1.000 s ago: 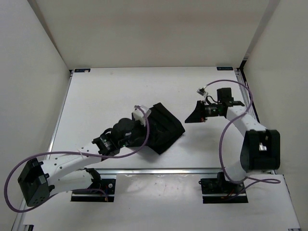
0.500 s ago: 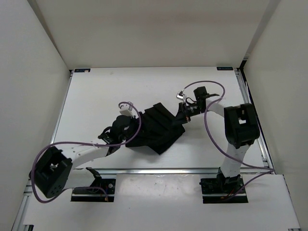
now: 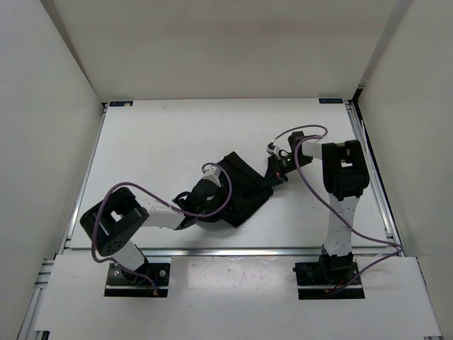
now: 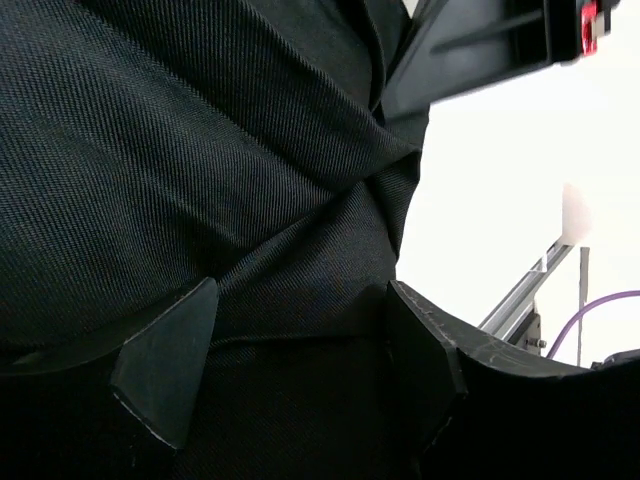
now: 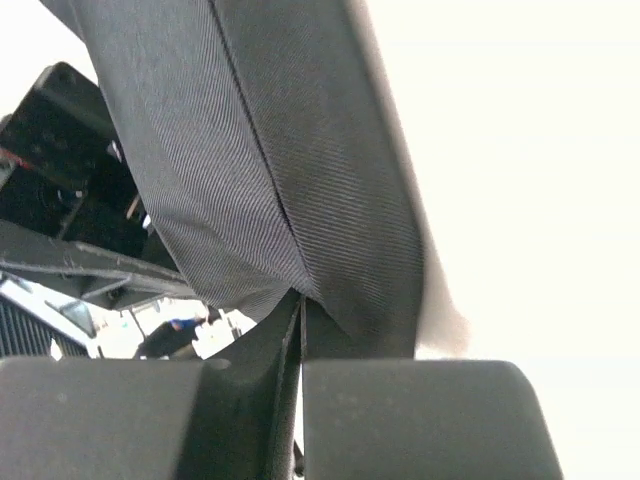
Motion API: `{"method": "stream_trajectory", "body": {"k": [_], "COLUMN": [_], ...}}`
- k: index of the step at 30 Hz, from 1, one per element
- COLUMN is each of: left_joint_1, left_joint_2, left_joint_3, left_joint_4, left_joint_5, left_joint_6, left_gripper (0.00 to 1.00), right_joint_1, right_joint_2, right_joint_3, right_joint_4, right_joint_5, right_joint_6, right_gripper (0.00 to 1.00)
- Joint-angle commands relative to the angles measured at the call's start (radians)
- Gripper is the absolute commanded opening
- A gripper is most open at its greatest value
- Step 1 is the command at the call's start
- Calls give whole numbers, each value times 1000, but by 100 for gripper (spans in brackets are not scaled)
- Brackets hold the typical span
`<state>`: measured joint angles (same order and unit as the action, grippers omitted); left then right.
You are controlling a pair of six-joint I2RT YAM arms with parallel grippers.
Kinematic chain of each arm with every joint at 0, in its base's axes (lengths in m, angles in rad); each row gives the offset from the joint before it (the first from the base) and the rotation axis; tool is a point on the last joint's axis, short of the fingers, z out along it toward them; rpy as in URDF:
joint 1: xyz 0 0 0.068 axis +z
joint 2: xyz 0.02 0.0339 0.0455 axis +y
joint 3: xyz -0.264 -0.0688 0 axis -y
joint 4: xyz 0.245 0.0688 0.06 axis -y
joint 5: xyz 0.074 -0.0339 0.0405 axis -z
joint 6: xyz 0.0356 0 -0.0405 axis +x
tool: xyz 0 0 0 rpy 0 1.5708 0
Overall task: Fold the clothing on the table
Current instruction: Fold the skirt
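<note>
Only the wrist views show us the twill weave; right fingers (image 5: pixel 312 405) clamped on a fold of clothing (image 5: pixel 250 150); left fingers (image 4: pixel 165 365) apart over it; overhead, matte white surface (image 3: pixel 156 142).

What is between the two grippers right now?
Only the clothing: in the top view it spans from the left gripper, open over its left side, to the right gripper, shut on its right edge.

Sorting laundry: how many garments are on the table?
1: the clothing lies crumpled near the middle of the table, toward the near edge; another piece could hide under its folds.
</note>
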<state>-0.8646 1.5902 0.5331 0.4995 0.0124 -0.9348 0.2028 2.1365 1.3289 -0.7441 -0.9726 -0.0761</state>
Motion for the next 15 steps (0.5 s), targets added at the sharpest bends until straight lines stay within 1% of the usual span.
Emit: {"method": "stream_trajectory", "body": {"k": [1, 4, 7, 8, 9, 10, 11, 13, 15], "left_joint_1": [-11, -5, -8, -11, -14, -14, -8, -13, -34], "left_joint_2": [1, -9, -76, -88, -107, -131, -147, -167, -173], "left_joint_3": [-19, 2, 102, 146, 168, 203, 217, 223, 209], "left_joint_4": [-84, -93, -146, -154, -160, -157, -142, -124, -111], "left_joint_5": [38, 41, -11, -9, -37, -32, -23, -12, -15], "left_joint_6": [11, 39, 115, 149, 159, 156, 136, 96, 36], "left_gripper": [79, 76, 77, 78, 78, 79, 78, 77, 77], "right_joint_1": [-20, -3, -19, -28, -28, -26, -26, -17, -11], "right_joint_2": [8, -3, -67, -104, -148, -167, -179, -159, -124], "right_joint_3": [53, 62, 64, 59, 55, 64, 81, 150, 162], "right_joint_4": [-2, -3, 14, 35, 52, 37, 19, -108, -167], "right_joint_5": [121, 121, 10, -39, -91, -139, -147, -176, -187], "right_joint_6": [39, 42, 22, 13, 7, -37, -57, -155, -198], "right_gripper": [0, 0, 0, 0, 0, 0, 0, 0, 0]}}
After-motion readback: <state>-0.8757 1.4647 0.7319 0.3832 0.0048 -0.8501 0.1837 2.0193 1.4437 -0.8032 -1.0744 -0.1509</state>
